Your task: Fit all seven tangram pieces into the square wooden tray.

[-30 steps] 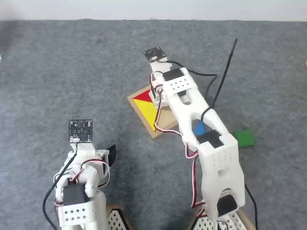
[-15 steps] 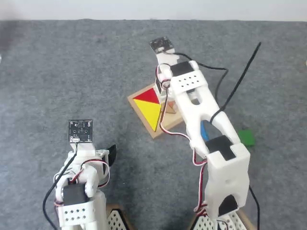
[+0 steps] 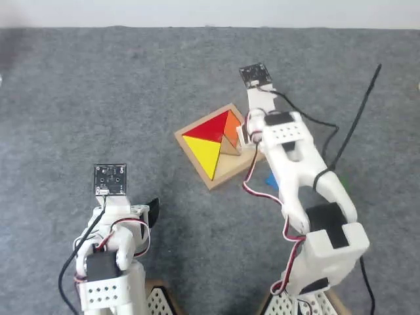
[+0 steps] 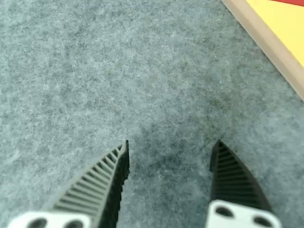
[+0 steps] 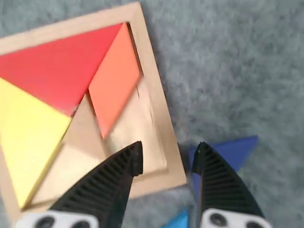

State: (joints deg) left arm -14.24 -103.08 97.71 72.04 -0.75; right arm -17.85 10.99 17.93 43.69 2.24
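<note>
- While the right gripper [image 5: 167,154] hangs with its jaws a little apart and nothing clamped, the tray [image 3: 228,172] lies just under it, and the fingertips sit over the tray's 3 o'clock corner in the high view.
- Near the middle of the grey mat [image 3: 98,85], the tray sits turned like a diamond.
- Inside it, the red piece [image 3: 210,128] lies toward 11 o'clock, the yellow piece [image 3: 205,154] toward 8 o'clock and the orange piece [image 3: 231,123] toward 1 o'clock; all three lie flat and the red touches the other two.
- From the tray's middle round to 5 o'clock, tan wood shows; whether that is floor or a piece cannot be told.
- Outside the rim, a blue piece [image 3: 271,179] lies on the mat at the tray's 4 o'clock, just beside the right gripper and partly under that arm.
- Well apart, at the tray's 7 o'clock, the left gripper [image 4: 171,152] hangs low over bare mat with its jaws spread and nothing between them.
- From the left wrist, a strip of the tray's rim and some yellow show beyond the fingertips.
</note>
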